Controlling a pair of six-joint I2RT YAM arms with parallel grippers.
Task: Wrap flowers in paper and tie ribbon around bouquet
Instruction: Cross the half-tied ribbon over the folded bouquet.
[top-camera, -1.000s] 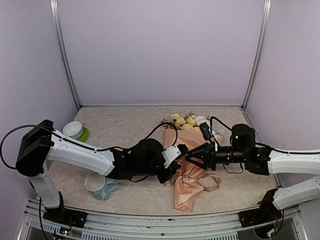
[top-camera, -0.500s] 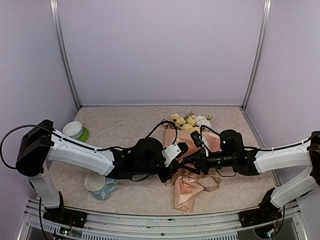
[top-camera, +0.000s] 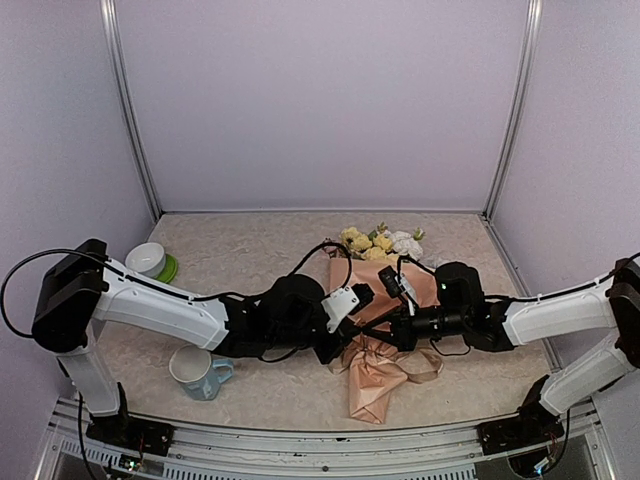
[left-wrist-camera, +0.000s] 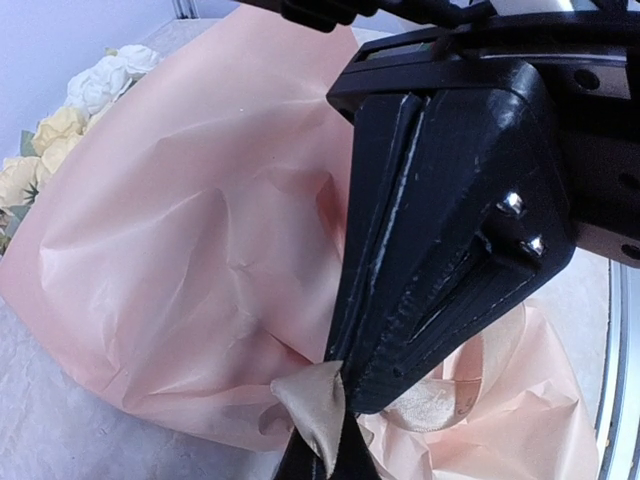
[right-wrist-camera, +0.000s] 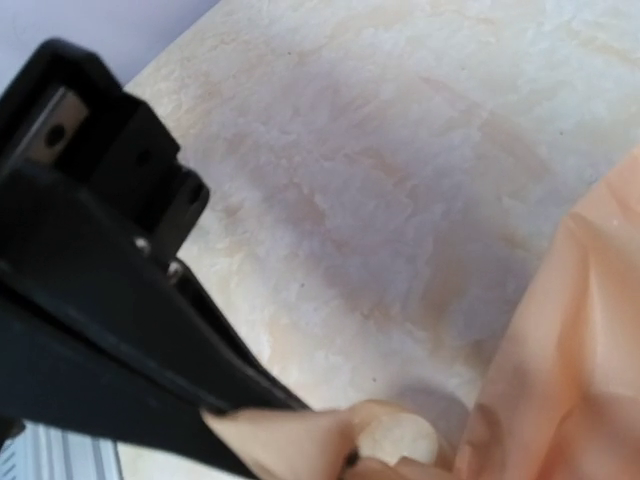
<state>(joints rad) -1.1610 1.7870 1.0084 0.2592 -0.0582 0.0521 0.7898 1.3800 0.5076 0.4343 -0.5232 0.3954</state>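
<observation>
change: right gripper (top-camera: 386, 328) has moved in to the bouquet's (left-wrist-camera: 200, 250) middle and clamps the ribbon (left-wrist-camera: 315, 415) | left gripper (left-wrist-camera: 340, 385) pinches the ribbon there too | meaning: knot can likely be pulled tight

Right arm has reached further left across the counter. Right claw (top-camera: 380, 326), spread wide a second ago, has snapped closed, now pinching the ribbon (right-wrist-camera: 300, 432) at the bouquet (top-camera: 372, 385) waist.

I see the paper (left-wrist-camera: 190, 250) matt, thin and creased, the ribbon (left-wrist-camera: 318, 408) satiny with a soft sheen, the left gripper (left-wrist-camera: 345, 372) grainy matt black plastic, the table (right-wrist-camera: 400, 180) dull, marbled
</observation>
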